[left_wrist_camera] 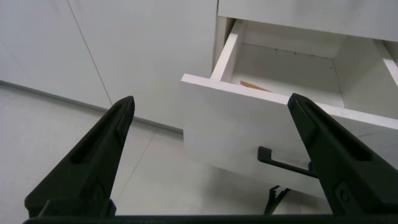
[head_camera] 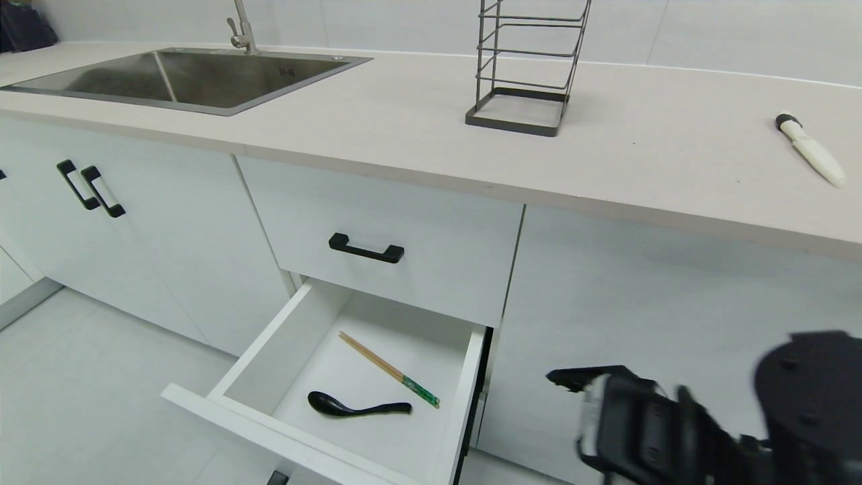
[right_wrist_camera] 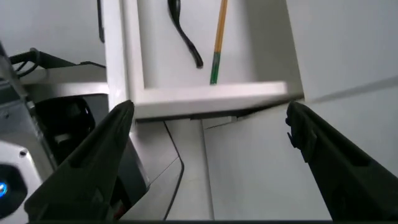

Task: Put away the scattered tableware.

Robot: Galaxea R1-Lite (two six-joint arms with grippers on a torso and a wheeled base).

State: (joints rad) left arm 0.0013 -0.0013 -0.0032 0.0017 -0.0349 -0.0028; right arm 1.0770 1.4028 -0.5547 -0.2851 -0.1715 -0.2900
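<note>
The lower drawer (head_camera: 229, 401) stands pulled out. Inside it lie a pair of wooden chopsticks (head_camera: 388, 369) with green tips and a black spoon (head_camera: 357, 406). A white-handled utensil with a black cap (head_camera: 810, 149) lies on the countertop at the far right. My right gripper (head_camera: 572, 377) hangs open to the right of the drawer, below the counter; its wrist view looks over the spoon (right_wrist_camera: 185, 34) and the chopsticks (right_wrist_camera: 219, 37). My left gripper (left_wrist_camera: 211, 102) is open and empty in front of the drawer front (left_wrist_camera: 249, 124), above its black handle (left_wrist_camera: 283, 163).
A dark wire rack (head_camera: 522, 74) stands on the counter at the back centre. A steel sink (head_camera: 188, 74) with a tap is at the back left. The upper drawer (head_camera: 366, 249) is shut, and cabinet doors with black handles (head_camera: 91, 187) are on the left.
</note>
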